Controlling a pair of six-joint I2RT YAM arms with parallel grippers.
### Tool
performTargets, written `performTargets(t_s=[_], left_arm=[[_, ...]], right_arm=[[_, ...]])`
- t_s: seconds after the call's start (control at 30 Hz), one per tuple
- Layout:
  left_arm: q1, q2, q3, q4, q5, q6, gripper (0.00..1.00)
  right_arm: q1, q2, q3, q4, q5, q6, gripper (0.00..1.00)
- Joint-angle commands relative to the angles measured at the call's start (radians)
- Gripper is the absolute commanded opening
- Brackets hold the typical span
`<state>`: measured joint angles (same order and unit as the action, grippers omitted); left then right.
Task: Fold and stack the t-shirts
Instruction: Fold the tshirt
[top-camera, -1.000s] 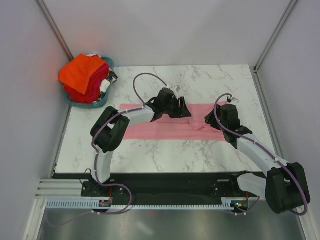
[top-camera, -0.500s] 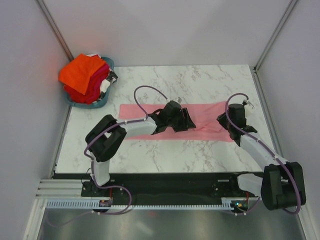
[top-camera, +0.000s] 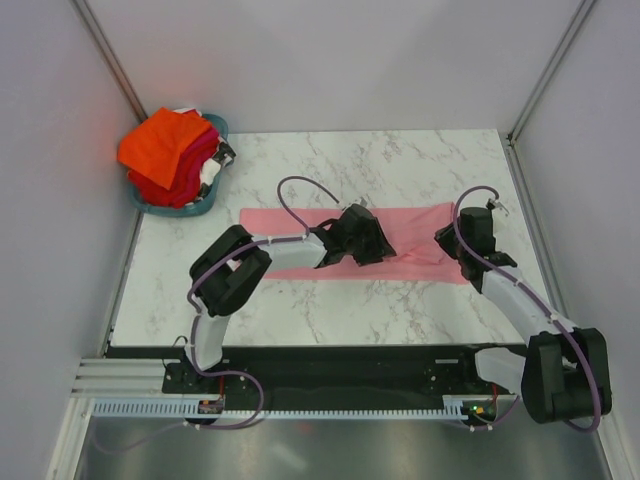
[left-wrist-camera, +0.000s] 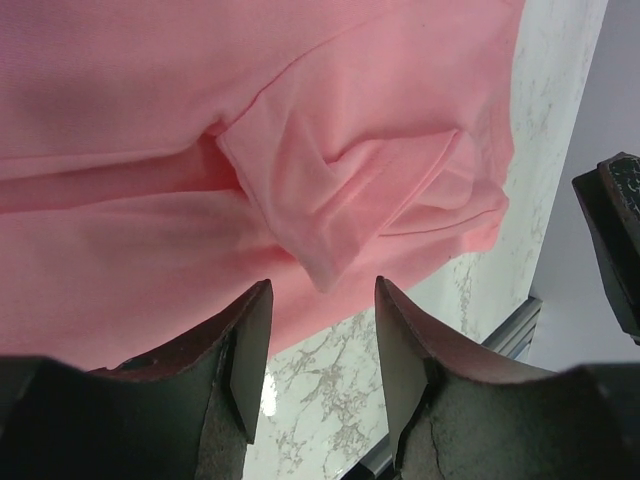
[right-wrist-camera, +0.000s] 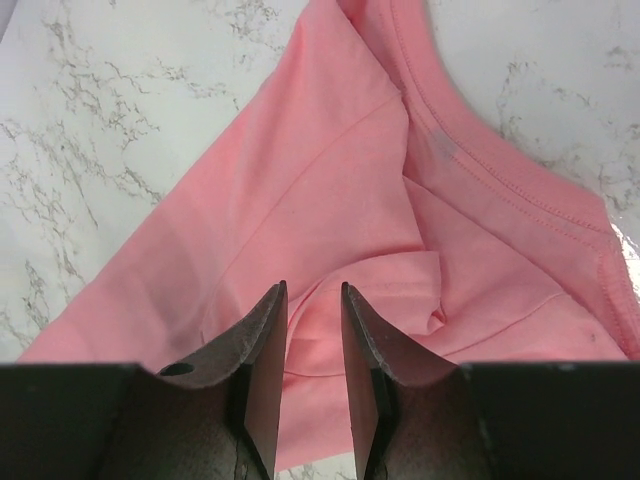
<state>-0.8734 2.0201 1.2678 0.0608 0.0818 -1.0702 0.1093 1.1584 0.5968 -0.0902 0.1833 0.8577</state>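
Across the middle of the marble surface (top-camera: 400, 160), the light pink t-shirt (top-camera: 415, 225) lay spread in a long band, rumpled toward its right end. The left hand (left-wrist-camera: 318, 295) hung low over the shirt's centre with its fingers apart, a pointed fold of cloth lying just off their tips. The right hand (right-wrist-camera: 313, 300) sat over the collar end, fingers nearly together with pink cloth showing in the narrow gap; whether they pinched it could not be told. At the far left corner, a teal basket (top-camera: 195, 205) held an orange t-shirt (top-camera: 165, 140) heaped on red ones (top-camera: 185, 172).
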Motion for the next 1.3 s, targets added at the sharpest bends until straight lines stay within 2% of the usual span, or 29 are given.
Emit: performTargets(t_s=[0.0, 0.13, 0.23, 0.27, 0.33, 0.37, 0.4, 0.7, 0.73, 0.77, 0.87, 1.0, 1.13, 1.17, 1.27], left_arm=[[-0.018, 0.029, 0.07, 0.019, -0.034, -0.043, 0.52], [-0.021, 0.092, 0.12, 0.004, -0.036, -0.037, 0.5], [-0.021, 0.112, 0.145, -0.004, -0.042, -0.027, 0.41], [-0.021, 0.114, 0.146, -0.003, -0.045, -0.022, 0.3], [-0.022, 0.111, 0.15, -0.004, -0.044, -0.007, 0.17], [-0.021, 0.098, 0.148, -0.004, -0.042, 0.013, 0.05], [-0.021, 0.092, 0.143, -0.004, -0.042, 0.019, 0.02], [-0.01, -0.011, 0.061, -0.015, -0.002, 0.093, 0.02], [-0.01, -0.017, 0.056, -0.018, 0.006, 0.093, 0.03], [-0.01, -0.017, 0.053, -0.018, 0.006, 0.085, 0.14], [-0.01, 0.003, 0.057, -0.013, 0.019, 0.037, 0.35], [-0.01, 0.055, 0.097, -0.009, 0.082, -0.025, 0.39], [-0.012, 0.068, 0.11, -0.035, 0.047, -0.08, 0.47], [-0.01, 0.071, 0.111, -0.041, 0.039, -0.088, 0.57], [-0.01, 0.074, 0.119, -0.05, 0.018, -0.086, 0.57]], right_arm=[[-0.005, -0.032, -0.008, 0.026, -0.007, -0.02, 0.36], [-0.005, -0.051, -0.011, 0.024, -0.013, -0.037, 0.36], [-0.003, -0.083, -0.017, 0.02, -0.015, -0.049, 0.36], [-0.005, -0.089, -0.02, 0.018, -0.012, -0.058, 0.36], [-0.005, -0.104, -0.025, 0.02, -0.004, -0.066, 0.36], [-0.003, -0.108, -0.029, 0.018, 0.005, -0.074, 0.36], [-0.005, -0.108, -0.031, 0.018, 0.007, -0.078, 0.36], [-0.003, -0.019, -0.025, 0.038, -0.051, -0.109, 0.38], [-0.005, -0.006, -0.025, 0.038, -0.059, -0.109, 0.38], [-0.005, 0.0, -0.028, 0.041, -0.062, -0.112, 0.38], [-0.007, 0.001, -0.035, 0.058, -0.073, -0.111, 0.39], [-0.003, -0.009, -0.043, 0.063, -0.064, -0.111, 0.39], [-0.005, -0.025, -0.048, 0.061, -0.062, -0.112, 0.39], [-0.005, -0.026, -0.049, 0.061, -0.061, -0.114, 0.39], [-0.005, -0.031, -0.051, 0.061, -0.059, -0.115, 0.39]])
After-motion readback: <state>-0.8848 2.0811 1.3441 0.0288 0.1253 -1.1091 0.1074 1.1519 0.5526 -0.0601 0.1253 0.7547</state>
